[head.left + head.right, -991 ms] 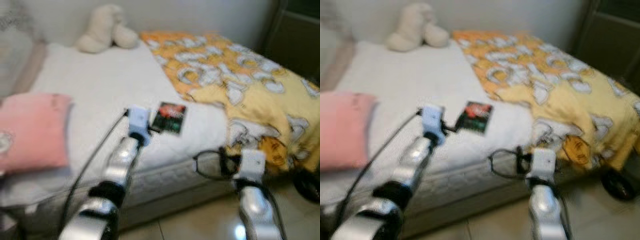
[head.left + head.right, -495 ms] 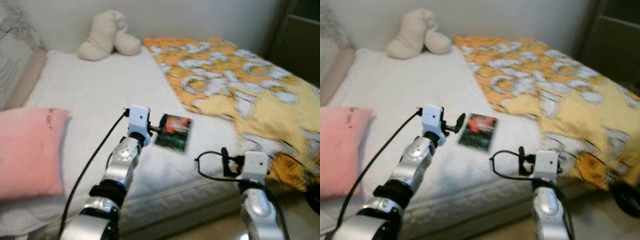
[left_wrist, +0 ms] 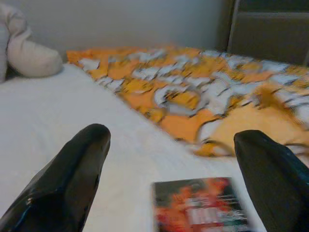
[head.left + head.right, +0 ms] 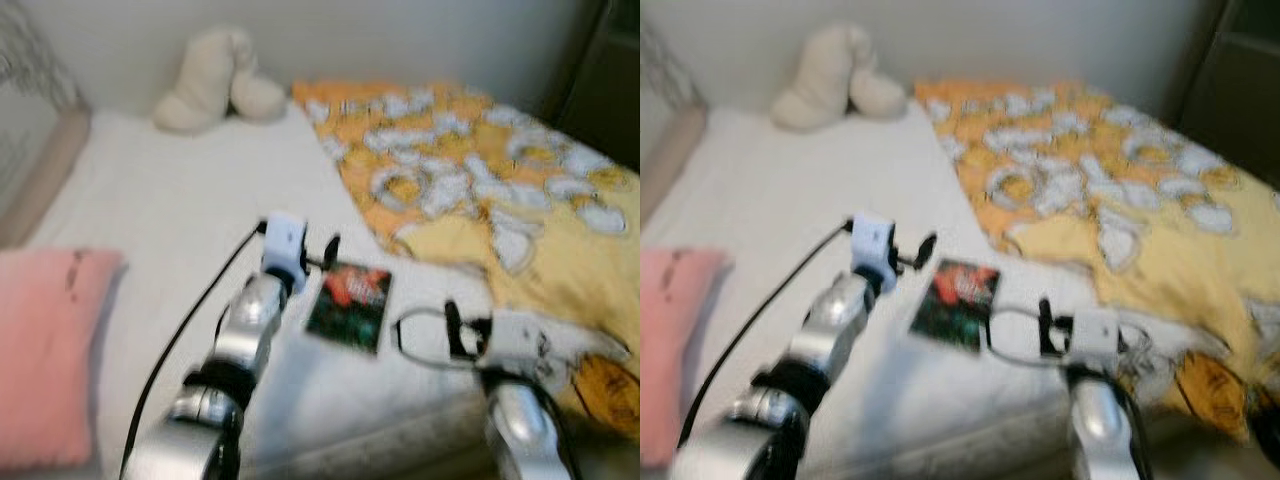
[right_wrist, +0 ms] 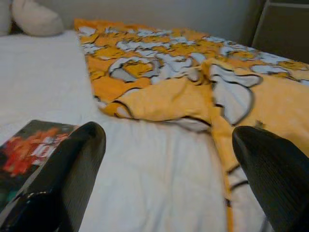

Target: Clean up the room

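A dark book with a red cover picture (image 4: 348,305) lies flat on the white bed sheet (image 4: 190,200), near the front edge. My left gripper (image 3: 174,137) hovers open just behind the book's left corner, and the book (image 3: 200,208) lies low between its fingers. My right gripper (image 5: 169,133) is open too, low over the sheet to the right of the book (image 5: 34,150), facing the yellow-orange blanket (image 5: 183,92). Nothing is held in either one.
A cream plush toy (image 4: 215,65) sits at the head of the bed by the wall. A pink pillow (image 4: 45,350) lies at the left. The patterned blanket (image 4: 500,170) covers the bed's right half. Dark furniture (image 4: 1245,80) stands at the far right.
The camera has come closer to the bed and the picture has shifted. Both grippers now reach over the mattress, with the right one beside the book instead of in front of the bed's edge.
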`<state>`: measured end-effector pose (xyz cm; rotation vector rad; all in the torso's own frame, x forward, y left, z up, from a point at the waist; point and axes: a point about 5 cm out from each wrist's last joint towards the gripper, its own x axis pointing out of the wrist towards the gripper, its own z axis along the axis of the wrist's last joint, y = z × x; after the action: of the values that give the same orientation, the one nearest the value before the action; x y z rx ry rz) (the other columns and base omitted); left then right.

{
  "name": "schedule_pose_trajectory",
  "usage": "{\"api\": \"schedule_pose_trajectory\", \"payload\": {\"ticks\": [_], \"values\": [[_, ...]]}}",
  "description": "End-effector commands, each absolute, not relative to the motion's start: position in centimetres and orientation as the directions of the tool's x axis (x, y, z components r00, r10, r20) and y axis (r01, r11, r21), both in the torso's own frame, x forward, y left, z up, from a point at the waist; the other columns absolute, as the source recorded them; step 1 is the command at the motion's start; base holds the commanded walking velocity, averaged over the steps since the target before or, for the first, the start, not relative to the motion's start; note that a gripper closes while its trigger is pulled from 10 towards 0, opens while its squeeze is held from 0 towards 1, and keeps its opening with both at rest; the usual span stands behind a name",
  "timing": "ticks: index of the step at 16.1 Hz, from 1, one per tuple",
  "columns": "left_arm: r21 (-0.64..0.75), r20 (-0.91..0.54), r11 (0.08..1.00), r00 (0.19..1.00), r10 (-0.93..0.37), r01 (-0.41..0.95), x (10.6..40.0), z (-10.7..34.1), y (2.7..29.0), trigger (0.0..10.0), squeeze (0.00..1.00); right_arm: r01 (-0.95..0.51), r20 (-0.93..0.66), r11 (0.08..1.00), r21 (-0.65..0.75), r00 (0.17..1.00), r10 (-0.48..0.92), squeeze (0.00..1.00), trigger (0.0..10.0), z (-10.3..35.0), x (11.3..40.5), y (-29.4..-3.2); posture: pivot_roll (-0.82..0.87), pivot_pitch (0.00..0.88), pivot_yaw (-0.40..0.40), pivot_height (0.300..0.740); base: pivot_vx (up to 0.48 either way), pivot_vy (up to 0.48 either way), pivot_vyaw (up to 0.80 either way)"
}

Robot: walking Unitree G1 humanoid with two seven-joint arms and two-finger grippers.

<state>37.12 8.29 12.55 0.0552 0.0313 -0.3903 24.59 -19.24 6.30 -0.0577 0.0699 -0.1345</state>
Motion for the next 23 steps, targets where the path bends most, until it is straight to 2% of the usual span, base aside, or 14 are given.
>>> {"api": "schedule_pose_trajectory", "payload": {"ticks": [1, 2, 3, 4, 6, 10, 11, 14, 18, 19, 23], "values": [[0.026, -0.125, 0.925, 0.919, -0.373, 0.379, 37.2, 11.4, 9.0, 10.0, 0.00, 0.100, -0.101, 0.994, -0.030, 0.990, -0.103, 0.00, 10.0, 5.9, 23.5, -18.9, -0.05, 0.090, -0.041, 0.740, 0.000, 0.000, 0.00], [-0.015, -0.124, 0.917, 0.909, -0.398, 0.399, 37.4, 11.7, 8.1, 10.0, 0.00, 0.077, -0.122, 0.996, -0.034, 0.989, -0.081, 0.00, 10.0, 5.7, 22.2, -19.3, -0.08, 0.132, -0.058, 0.740, 0.000, 0.000, 0.00], [-0.022, -0.122, 0.916, 0.908, -0.401, 0.401, 37.5, 11.8, 7.9, 10.0, 0.00, 0.073, -0.126, 0.997, -0.036, 0.989, -0.077, 0.00, 10.0, 5.7, 22.0, -19.4, -0.08, 0.132, -0.058, 0.740, 0.000, 0.000, 0.00], [-0.062, -0.097, 0.911, 0.906, -0.411, 0.407, 37.5, 12.2, 7.3, 10.0, 0.00, 0.064, -0.129, 0.998, -0.028, 0.989, -0.067, 0.00, 10.0, 6.0, 20.9, -19.6, -0.13, 0.203, -0.088, 0.740, 0.000, 0.000, 0.00], [-0.156, -0.049, 0.892, 0.899, -0.436, 0.424, 37.7, 13.0, 5.9, 10.0, 0.00, -0.001, -0.172, 0.998, 0.057, 0.985, 0.011, 0.00, 10.0, 6.1, 19.1, -19.4, -0.18, 0.269, -0.117, 0.740, 0.000, 0.000, 0.00], [-0.180, -0.040, 0.894, 0.904, -0.425, 0.411, 37.9, 13.2, 6.1, 10.0, 0.00, -0.032, -0.197, 0.999, 0.027, 0.980, 0.037, 0.00, 10.0, 6.6, 18.3, -19.6, -0.21, 0.316, -0.141, 0.740, 0.000, 0.000, 0.00], [-0.176, -0.035, 0.899, 0.910, -0.413, 0.401, 38.0, 13.3, 6.4, 10.0, 0.00, -0.056, -0.200, 0.998, 0.011, 0.978, 0.057, 0.00, 10.0, 6.9, 18.1, -19.4, -0.22, 0.328, -0.147, 0.740, 0.000, 0.000, 0.00], [-0.015, -0.037, 0.962, 0.962, -0.272, 0.271, 38.2, 13.0, 8.8, 10.0, 0.00, -0.093, -0.215, 0.996, 0.011, 0.972, 0.093, 0.00, 10.0, 7.5, 17.1, -18.7, -0.23, 0.368, -0.171, 0.740, 0.000, 0.000, 0.00], [0.012, -0.041, 0.966, 0.966, -0.257, 0.257, 38.3, 12.9, 9.9, 10.0, 0.00, -0.145, -0.234, 0.989, 0.018, 0.961, 0.145, 0.00, 10.0, 7.6, 16.5, -17.4, -0.21, 0.388, -0.179, 0.740, 0.000, 0.000, 0.00], [0.085, -0.048, 0.963, 0.966, -0.252, 0.256, 38.2, 12.7, 10.0, 10.0, 0.00, -0.154, -0.243, 0.988, 0.024, 0.958, 0.156, 0.00, 10.0, 7.4, 16.3, -17.0, -0.20, 0.399, -0.177, 0.740, 0.000, 0.000, 0.00], [0.035, -0.044, 0.966, 0.966, -0.255, 0.257, 38.2, 12.6, 10.2, 10.0, 0.00, -0.153, -0.259, 0.988, 0.012, 0.954, 0.151, 0.00, 10.0, 7.1, 16.3, -16.7, -0.19, 0.406, -0.173, 0.740, 0.000, 0.000, 0.00]]}}
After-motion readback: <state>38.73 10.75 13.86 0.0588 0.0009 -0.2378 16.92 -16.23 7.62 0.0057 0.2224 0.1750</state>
